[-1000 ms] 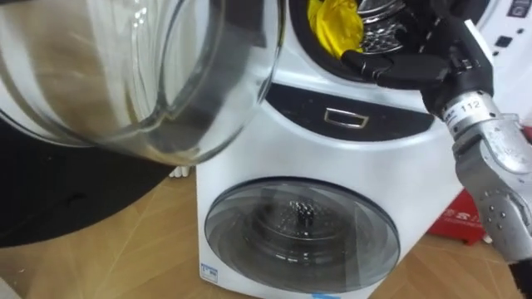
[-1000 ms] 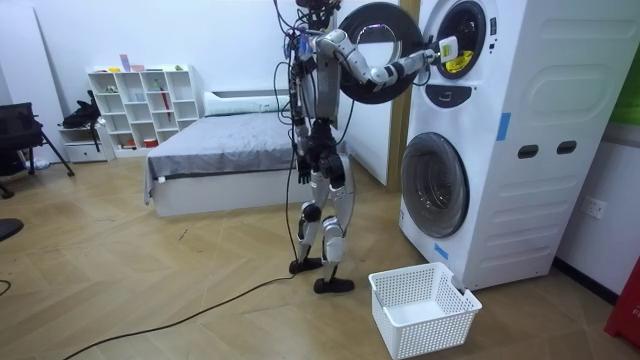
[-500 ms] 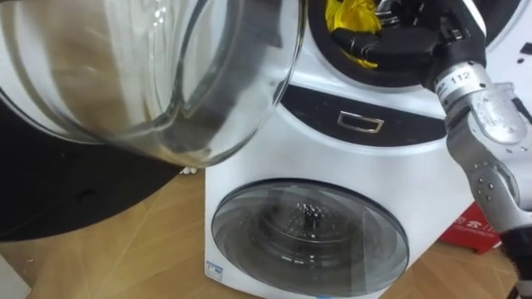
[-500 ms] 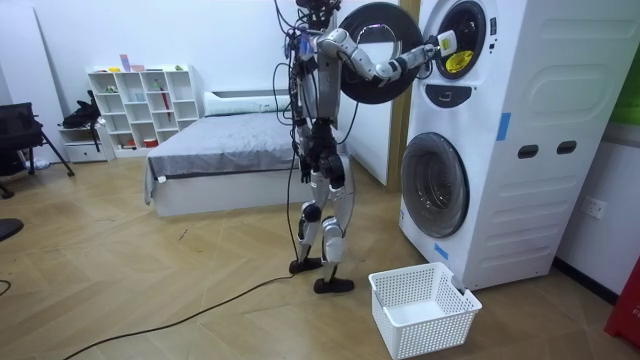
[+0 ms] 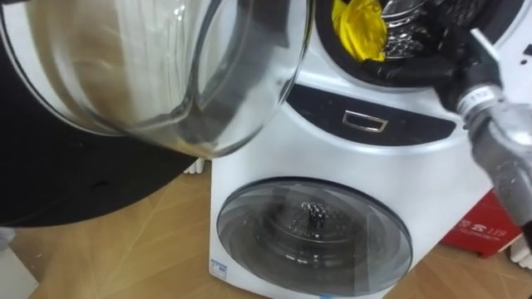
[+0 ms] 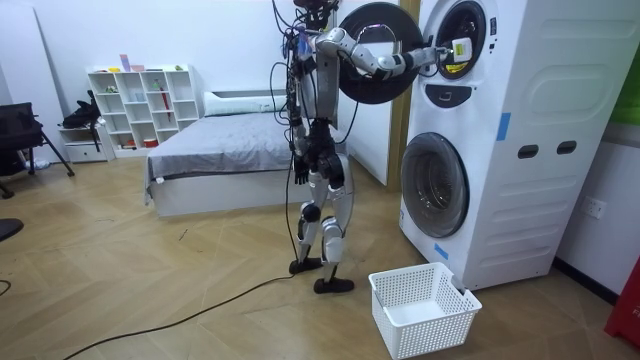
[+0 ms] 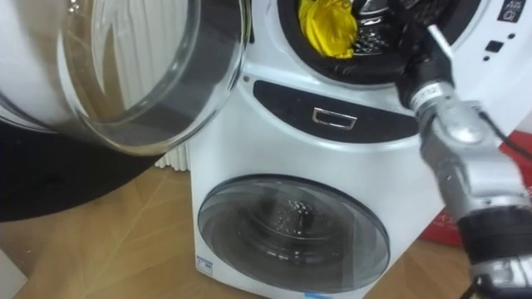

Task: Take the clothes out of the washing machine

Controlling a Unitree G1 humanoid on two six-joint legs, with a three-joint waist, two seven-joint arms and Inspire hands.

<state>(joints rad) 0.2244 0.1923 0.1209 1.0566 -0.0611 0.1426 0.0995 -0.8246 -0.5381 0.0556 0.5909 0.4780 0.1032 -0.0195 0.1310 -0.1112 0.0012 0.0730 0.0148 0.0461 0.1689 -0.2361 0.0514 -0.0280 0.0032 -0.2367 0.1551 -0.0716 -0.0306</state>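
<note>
A yellow cloth [image 5: 359, 29] [image 7: 327, 25] lies in the drum of the upper washing machine [image 6: 462, 52], whose round glass door [image 5: 166, 75] hangs open to my left. My right arm reaches up from the lower right, and my right hand [image 5: 413, 70] [image 7: 409, 35] is inside the drum's opening, just right of the yellow cloth. Its fingers are hidden in the dark of the drum. In the room view I stand upright in front of the stacked machines, with my left hand [image 6: 297, 172] hanging at my side.
The lower machine's round door [image 5: 314, 228] is closed, with a small handle [image 5: 366, 121] on the panel above it. A white laundry basket [image 6: 420, 308] stands on the wooden floor before the machines. A red box [image 5: 490, 224] sits at the right. A bed [image 6: 220, 150] is behind me.
My right hand has moved forward from the drum's lower rim into the opening beside the yellow cloth. The eye views have shifted a little.
</note>
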